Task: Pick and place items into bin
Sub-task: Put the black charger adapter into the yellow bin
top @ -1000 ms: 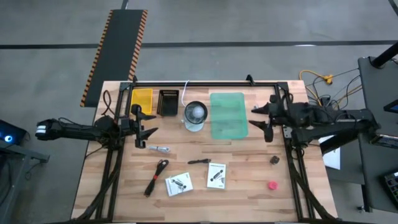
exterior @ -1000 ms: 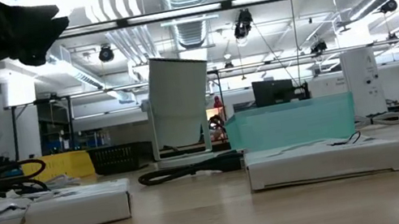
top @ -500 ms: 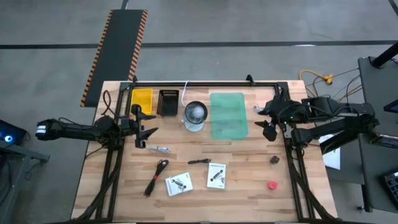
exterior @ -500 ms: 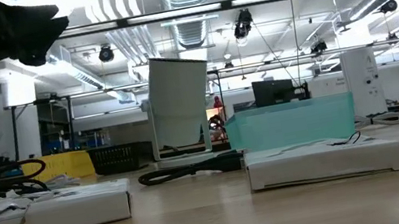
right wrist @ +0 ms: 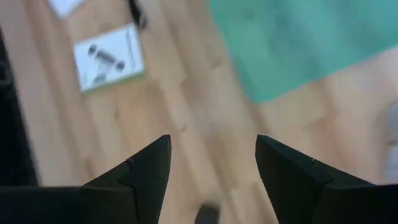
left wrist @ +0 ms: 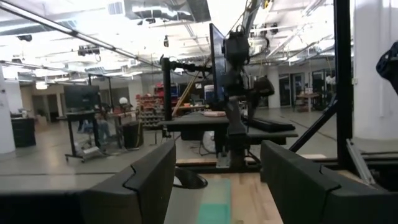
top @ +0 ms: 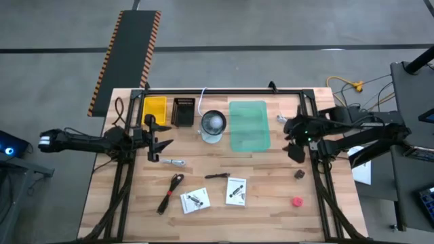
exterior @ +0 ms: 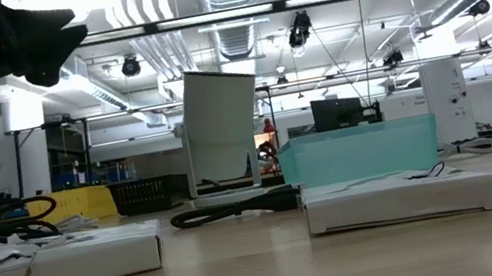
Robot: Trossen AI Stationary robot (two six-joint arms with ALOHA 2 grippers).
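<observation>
The right gripper point(top: 296, 144) hangs spread and empty near the bench's right edge, beside the green bin point(top: 249, 125); it has swung away from the bin since the earlier frame. The step in hand appears to be reaching for an item. The red knob point(top: 297, 201) lies near the front right corner; descent to the small dark cube behind it comes next. The left gripper point(top: 155, 144) waits spread at the left edge.
</observation>
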